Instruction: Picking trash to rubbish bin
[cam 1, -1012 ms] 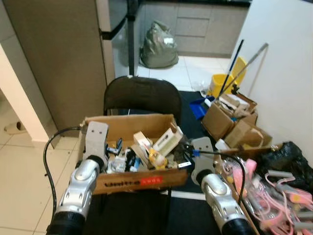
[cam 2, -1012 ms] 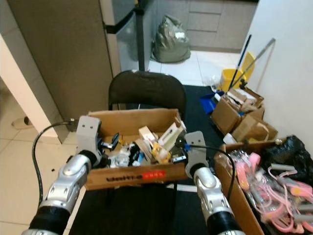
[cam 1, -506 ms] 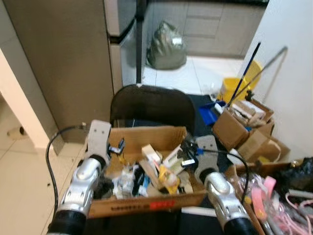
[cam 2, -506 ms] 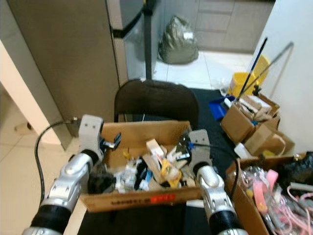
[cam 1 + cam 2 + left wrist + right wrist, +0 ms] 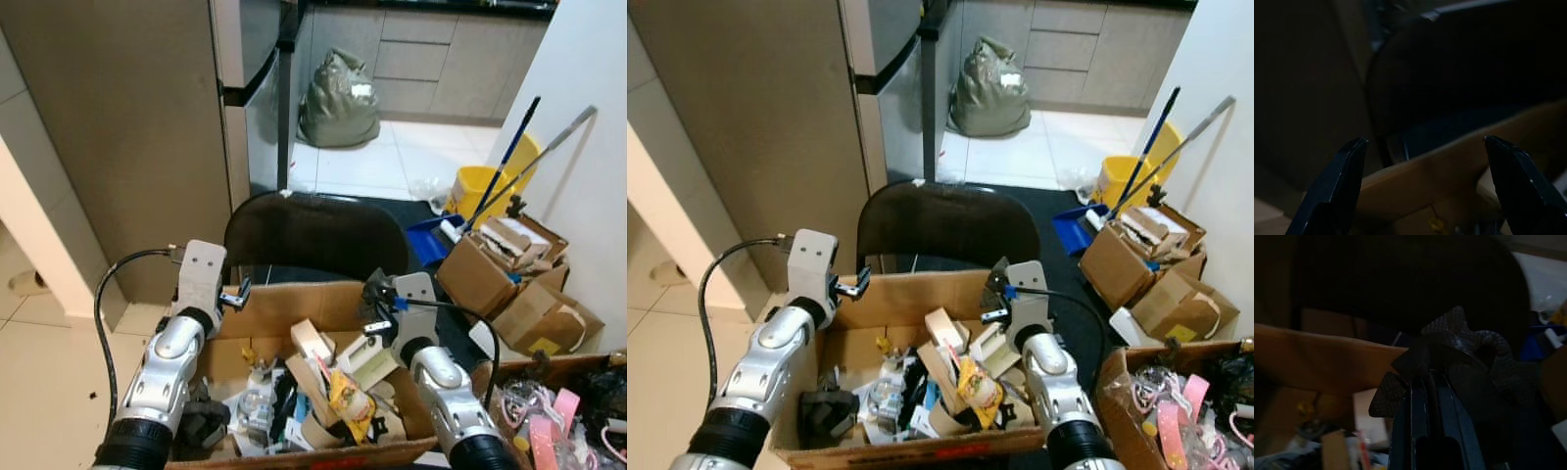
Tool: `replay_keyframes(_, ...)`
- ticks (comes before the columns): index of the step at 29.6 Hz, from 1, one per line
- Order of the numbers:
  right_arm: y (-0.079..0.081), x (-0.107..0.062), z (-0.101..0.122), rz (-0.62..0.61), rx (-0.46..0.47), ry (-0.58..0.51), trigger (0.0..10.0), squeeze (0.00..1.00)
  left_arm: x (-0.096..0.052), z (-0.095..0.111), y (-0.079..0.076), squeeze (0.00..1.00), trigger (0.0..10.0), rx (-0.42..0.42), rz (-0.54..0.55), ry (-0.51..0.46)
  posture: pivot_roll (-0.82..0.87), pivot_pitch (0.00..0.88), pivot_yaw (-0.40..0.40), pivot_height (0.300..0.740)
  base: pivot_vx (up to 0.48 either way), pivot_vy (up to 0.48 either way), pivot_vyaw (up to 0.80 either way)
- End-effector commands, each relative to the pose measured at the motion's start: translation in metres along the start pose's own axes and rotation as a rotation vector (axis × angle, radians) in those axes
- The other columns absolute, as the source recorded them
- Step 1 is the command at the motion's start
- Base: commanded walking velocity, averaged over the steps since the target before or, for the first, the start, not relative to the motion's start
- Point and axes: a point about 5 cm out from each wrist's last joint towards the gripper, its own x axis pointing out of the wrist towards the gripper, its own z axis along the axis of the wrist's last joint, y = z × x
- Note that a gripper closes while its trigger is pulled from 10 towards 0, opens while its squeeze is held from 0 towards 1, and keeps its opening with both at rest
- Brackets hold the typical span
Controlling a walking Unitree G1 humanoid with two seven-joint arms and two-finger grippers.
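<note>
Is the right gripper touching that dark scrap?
Touching. The right wrist view shows the right gripper shut on the dark scrap, which sticks out past the closed fingers.

Brown cardboard box (image 5: 294, 305); black chair (image 5: 313, 235); yellow bucket (image 5: 477, 186)

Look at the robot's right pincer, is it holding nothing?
No, the right pincer is pinched shut on a dark crumpled scrap, held above the cardboard box.

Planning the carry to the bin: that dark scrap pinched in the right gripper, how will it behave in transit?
The dark scrap looks crumpled and mesh-textured, so probably floppy and light. The right gripper pinches one edge while the rest bunches loose, so it may flap or snag on the cardboard box.
</note>
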Motion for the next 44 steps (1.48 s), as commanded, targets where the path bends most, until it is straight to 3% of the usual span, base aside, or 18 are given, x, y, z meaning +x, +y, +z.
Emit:
replay_keyframes(1,0.002,0.001,-0.002,0.017,0.0,0.011,10.0,0.0,-0.002,-0.006,-0.008,0.0,10.0,0.035,-0.086,0.021,-0.05,0.021,-0.026,0.74,0.0,0.0,0.0)
replay_keyframes(3,0.003,0.003,-0.003,0.045,-0.022,0.033,10.0,0.0,-0.011,-0.015,-0.016,0.0,10.0,0.105,-0.283,0.101,-0.04,0.015,-0.026,0.74,0.0,0.0,0.0)
replay_keyframes(7,0.004,0.006,-0.004,0.081,-0.041,0.04,10.0,0.0,-0.022,-0.028,-0.016,0.0,10.0,0.151,-0.424,0.199,-0.04,0.012,-0.029,0.74,0.0,0.0,0.0)
replay_keyframes(15,0.013,0.011,-0.013,0.195,-0.085,0.135,10.0,0.0,-0.035,-0.032,-0.017,0.0,10.0,0.019,-0.57,0.26,-0.03,0.0,-0.034,0.74,0.0,0.0,0.0)
replay_keyframes(20,0.014,0.015,-0.01,0.218,-0.09,0.142,10.0,0.0,-0.037,-0.034,-0.017,0.0,10.0,0.028,-0.603,0.299,-0.03,0.0,-0.035,0.74,0.0,0.0,0.0)
replay_keyframes(21,0.016,0.016,-0.01,0.234,-0.075,0.143,10.0,0.22,-0.037,-0.033,-0.018,0.0,10.0,0.028,-0.612,0.299,-0.03,0.0,-0.034,0.74,0.0,0.0,0.0)
replay_keyframes(22,0.017,0.016,-0.011,0.245,-0.066,0.145,10.0,0.22,-0.037,-0.033,-0.018,0.0,10.0,0.029,-0.617,0.299,-0.03,0.0,-0.034,0.74,0.0,0.0,0.0)
replay_keyframes(23,0.018,0.016,-0.011,0.253,-0.071,0.143,10.0,0.95,-0.037,-0.032,-0.019,0.0,10.0,0.031,-0.623,0.297,-0.03,0.0,-0.033,0.74,0.0,0.0,0.0)
replay_keyframes(25,0.018,0.015,-0.011,0.255,-0.069,0.146,10.0,1.0,-0.037,-0.032,-0.02,0.0,10.0,0.032,-0.626,0.298,-0.03,0.0,-0.033,0.74,0.0,0.0,0.0)
replay_keyframes(30,0.018,0.016,-0.011,0.239,-0.092,0.142,10.0,1.0,-0.037,-0.031,-0.02,0.0,10.0,0.031,-0.628,0.3,-0.04,0.0,-0.03,0.74,0.0,0.0,0.0)
replay_keyframes(31,0.017,0.016,-0.011,0.228,-0.101,0.141,10.0,0.05,-0.037,-0.031,-0.02,0.0,10.0,0.031,-0.628,0.302,-0.04,0.0,-0.032,0.74,0.0,0.0,0.0)
replay_keyframes(34,0.011,0.016,-0.009,0.174,-0.084,0.12,10.0,0.0,-0.034,-0.03,-0.016,0.0,10.0,0.056,-0.572,0.284,-0.04,0.0,-0.037,0.74,0.0,0.0,0.0)
replay_keyframes(35,0.002,0.015,-0.007,0.104,-0.085,0.102,10.0,0.0,-0.023,-0.023,-0.005,0.0,10.0,0.093,-0.414,0.219,-0.04,0.0,-0.043,0.74,0.0,0.0,0.0)
replay_keyframes(37,-0.017,0.012,-0.006,-0.051,-0.072,0.075,10.0,0.0,-0.009,-0.011,0.017,0.0,10.0,0.032,-0.11,0.136,-0.04,0.0,-0.046,0.74,0.0,0.0,0.0)
replay_keyframes(38,-0.017,0.012,-0.006,-0.051,-0.072,0.075,10.0,0.0,-0.009,-0.011,0.017,0.0,10.0,0.032,-0.11,0.136,-0.04,0.0,-0.046,0.74,0.0,0.0,0.0)
replay_keyframes(40,-0.035,0.005,-0.009,-0.208,-0.016,0.069,10.0,0.0,-0.006,-0.002,0.019,0.0,10.0,0.014,-0.042,0.076,-0.04,0.002,-0.046,0.74,0.0,0.0,0.0)
replay_keyframes(41,-0.035,0.005,-0.009,-0.208,-0.016,0.069,10.0,0.0,-0.006,-0.002,0.019,0.0,10.0,0.014,-0.042,0.076,-0.04,0.002,-0.046,0.74,0.0,0.0,0.0)
replay_keyframes(44,-0.051,-0.007,-0.019,-0.354,0.091,0.084,10.0,0.0,-0.005,-0.003,0.007,0.0,10.0,0.068,-0.037,0.079,-0.05,0.006,-0.039,0.74,0.0,0.0,-0.8)
